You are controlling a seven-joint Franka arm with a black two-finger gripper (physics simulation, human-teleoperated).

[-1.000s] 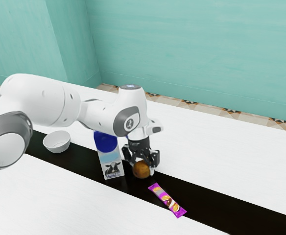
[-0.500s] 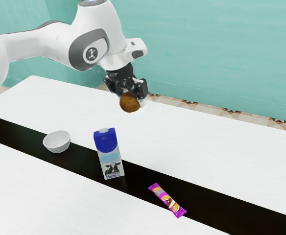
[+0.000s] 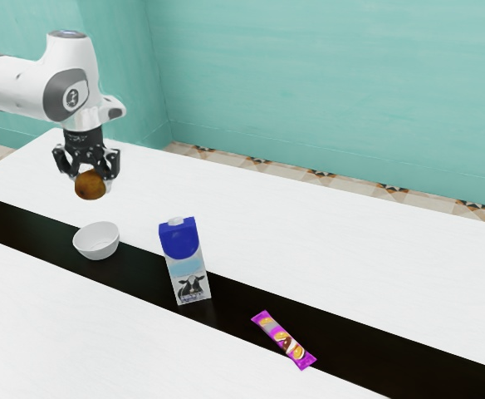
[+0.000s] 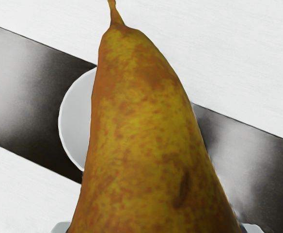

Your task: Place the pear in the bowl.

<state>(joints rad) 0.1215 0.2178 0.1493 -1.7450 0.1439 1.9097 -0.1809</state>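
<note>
Gripper [image 3: 91, 180] was clamped on the pear [image 3: 90, 185], above the bowl [image 3: 97, 243] at the exterior view's left; carry looked nearly done, so we needed to centre, lower and release.

pear [image 3: 90, 185] | mottled yellow-brown | held above bowl [image 3: 97, 243] | white, upright, on black strip [image 3: 143, 274]
</note>
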